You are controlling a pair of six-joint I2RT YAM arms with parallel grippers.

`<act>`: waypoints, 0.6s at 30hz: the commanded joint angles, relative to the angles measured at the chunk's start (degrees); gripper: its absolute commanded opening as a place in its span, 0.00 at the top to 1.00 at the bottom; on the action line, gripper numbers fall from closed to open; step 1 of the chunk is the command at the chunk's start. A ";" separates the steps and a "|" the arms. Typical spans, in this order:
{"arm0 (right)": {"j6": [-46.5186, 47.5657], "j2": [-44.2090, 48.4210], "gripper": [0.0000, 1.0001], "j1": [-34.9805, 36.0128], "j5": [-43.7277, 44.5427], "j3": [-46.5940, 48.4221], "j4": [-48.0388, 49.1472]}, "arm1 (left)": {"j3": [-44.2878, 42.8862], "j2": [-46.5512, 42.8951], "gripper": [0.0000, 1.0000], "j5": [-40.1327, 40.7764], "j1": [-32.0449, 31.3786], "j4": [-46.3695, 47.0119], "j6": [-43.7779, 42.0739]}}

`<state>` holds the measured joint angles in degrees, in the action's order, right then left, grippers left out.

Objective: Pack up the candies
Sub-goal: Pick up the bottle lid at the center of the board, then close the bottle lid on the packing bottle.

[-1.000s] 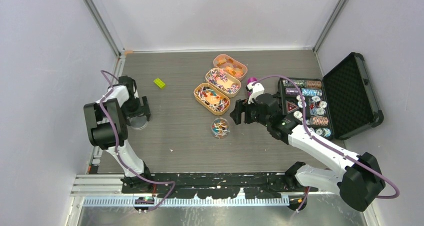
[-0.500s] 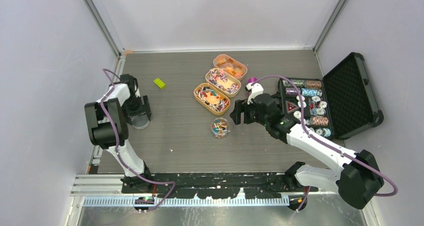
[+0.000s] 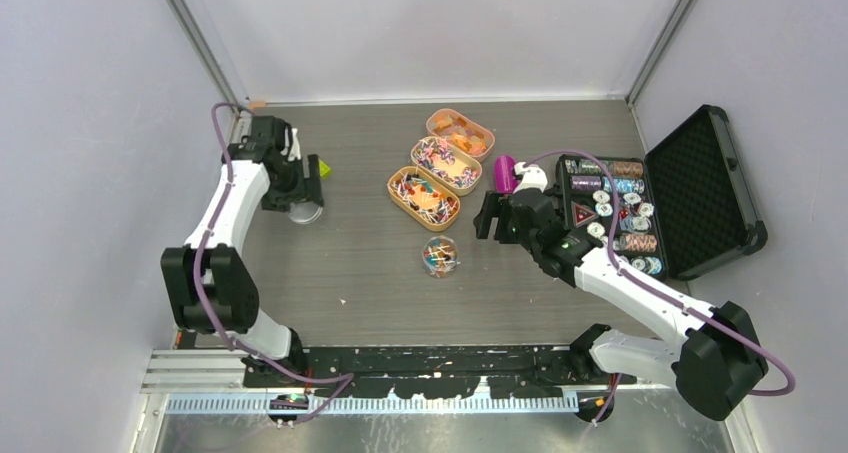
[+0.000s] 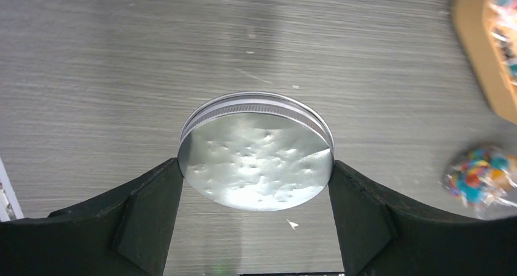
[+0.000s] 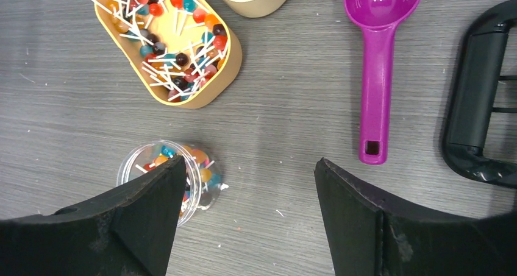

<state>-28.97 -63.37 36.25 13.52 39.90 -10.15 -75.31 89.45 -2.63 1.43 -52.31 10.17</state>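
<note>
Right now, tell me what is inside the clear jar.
The clear jar holds mixed coloured candies, some on white sticks. In the wrist view a finger of the right hand covers its near side.

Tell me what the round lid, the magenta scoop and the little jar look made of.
The round lid: probably metal; silvery dull sheen, ridged screw rim. The magenta scoop: moulded plastic, glossy, with bright highlights in its bowl. The little jar: clear plastic or glass, cannot tell which; the candies show through its wall.
</note>
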 commanded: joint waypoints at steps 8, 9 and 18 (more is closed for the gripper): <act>-3.09 6.52 0.18 -0.09 10.11 0.46 0.78 | -4.76 -8.39 0.33 0.28 -20.69 -4.44 6.34; -3.18 7.72 0.17 -0.07 11.14 -0.15 0.84 | -4.95 -8.53 0.34 0.92 -23.03 -4.24 7.22; -1.59 19.52 0.17 -0.18 16.30 -6.08 4.82 | -6.95 -1.59 0.36 9.65 -44.36 -0.55 12.97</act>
<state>-30.55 -47.13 36.25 26.00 35.68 -9.91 -78.94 83.94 2.37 -37.17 -55.07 20.05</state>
